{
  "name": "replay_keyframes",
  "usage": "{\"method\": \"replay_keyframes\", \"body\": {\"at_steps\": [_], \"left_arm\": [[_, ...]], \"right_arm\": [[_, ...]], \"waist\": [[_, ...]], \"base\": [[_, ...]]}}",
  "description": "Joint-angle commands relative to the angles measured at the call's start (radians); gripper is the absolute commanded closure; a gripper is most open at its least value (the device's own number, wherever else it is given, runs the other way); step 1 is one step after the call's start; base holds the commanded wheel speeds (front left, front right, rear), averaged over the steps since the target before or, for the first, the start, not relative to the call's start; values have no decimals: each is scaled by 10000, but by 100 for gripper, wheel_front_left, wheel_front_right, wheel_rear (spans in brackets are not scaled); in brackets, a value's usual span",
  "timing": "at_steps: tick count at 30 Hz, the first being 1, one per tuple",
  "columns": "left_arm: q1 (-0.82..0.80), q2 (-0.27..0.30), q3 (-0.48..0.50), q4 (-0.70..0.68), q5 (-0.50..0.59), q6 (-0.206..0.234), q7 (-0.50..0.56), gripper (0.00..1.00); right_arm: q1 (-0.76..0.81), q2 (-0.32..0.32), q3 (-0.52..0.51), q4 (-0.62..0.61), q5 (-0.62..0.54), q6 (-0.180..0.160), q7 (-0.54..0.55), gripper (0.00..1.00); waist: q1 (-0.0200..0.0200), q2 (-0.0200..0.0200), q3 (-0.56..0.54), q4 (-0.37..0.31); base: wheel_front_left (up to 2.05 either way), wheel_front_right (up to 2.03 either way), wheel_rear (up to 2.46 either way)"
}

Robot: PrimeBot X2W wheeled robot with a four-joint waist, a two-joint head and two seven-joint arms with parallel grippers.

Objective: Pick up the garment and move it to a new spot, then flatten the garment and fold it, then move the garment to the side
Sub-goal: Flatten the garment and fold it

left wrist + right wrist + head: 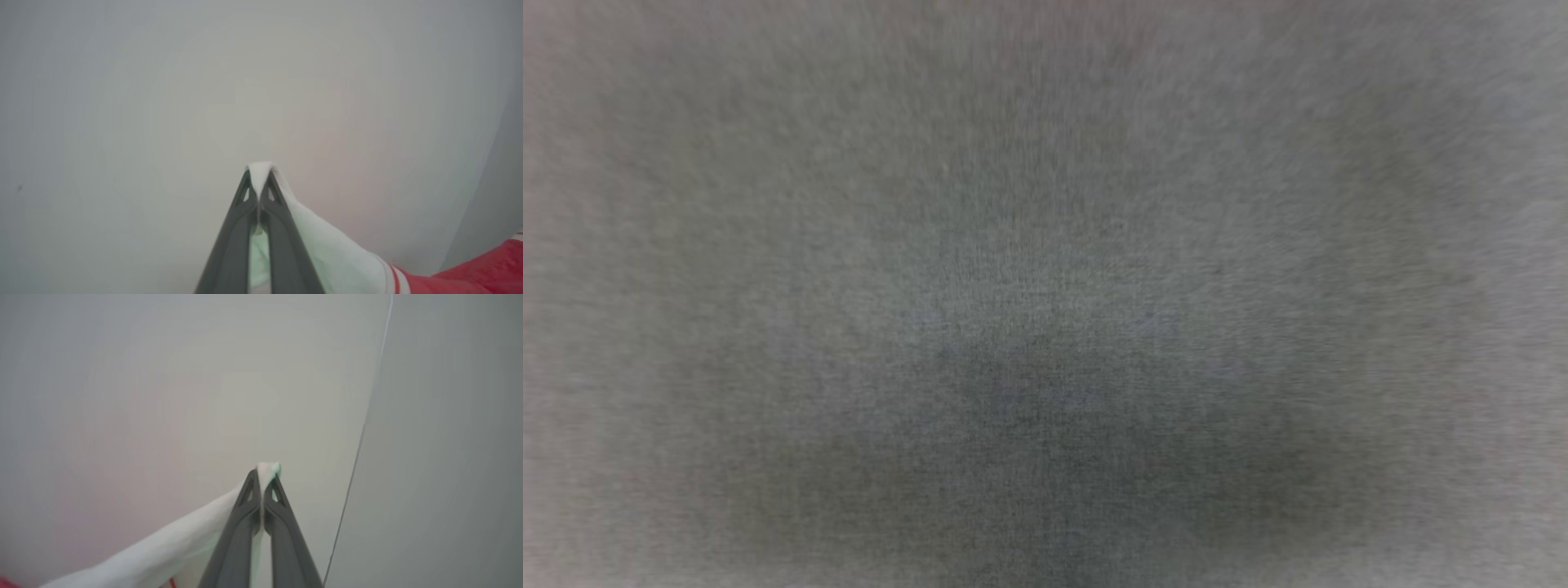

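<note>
In the left wrist view my left gripper [259, 173] is shut on a white sleeve of the garment [339, 253]; the sleeve runs down to the right into striped trim and red fabric [482, 265]. The right wrist view has my right gripper [263, 473] shut on the other white sleeve of the garment [163, 547], which trails off to the lower left. A little white cloth pokes out past both pairs of fingertips. The head view is a blurred grey weave [1045, 327] close to the lens; I cannot tell what it is.
Behind both grippers is a plain pale grey surface [163, 102]. In the right wrist view a thin straight edge line [359, 441] runs from top to bottom, with a darker grey area to its right.
</note>
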Motion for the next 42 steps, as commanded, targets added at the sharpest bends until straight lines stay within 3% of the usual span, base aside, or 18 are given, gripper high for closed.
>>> {"method": "replay_keyframes", "body": {"at_steps": [1,7,12,20,30,35,42], "left_arm": [[-19,-115,-86,151,-44,-43,-175,100],[353,-303,-557,795,-293,-76,-815,100],[865,-346,-907,1058,-953,-69,-851,100],[2321,-72,-1726,1205,-2092,-72,476,100],[4411,346,-2423,1061,-2893,-73,1624,100],[6172,513,-2817,414,-3237,-73,1542,100],[8862,846,-3133,-689,-3545,-18,1183,100]], "right_arm": [[-71,32,-100,159,-161,3,-75,100],[-47,394,-289,1023,-670,3,-166,100],[147,548,-289,1558,-621,3,-188,100],[1018,347,285,2228,598,-3,-194,100],[2920,-97,2243,2706,2420,-3,470,100],[4845,-605,3663,1840,3960,-5,1311,100],[8246,-2001,4910,-770,5865,-3,2225,100]], "waist": [[0,0,1937,389],[0,0,2408,714],[0,0,2045,867],[0,0,303,979],[0,0,-1991,984],[0,0,-3152,1078],[0,0,-4367,1234]], "base": [[0,0,0],[0,0,0],[0,0,0],[0,0,0],[0,0,0],[0,0,0],[0,0,0]]}}
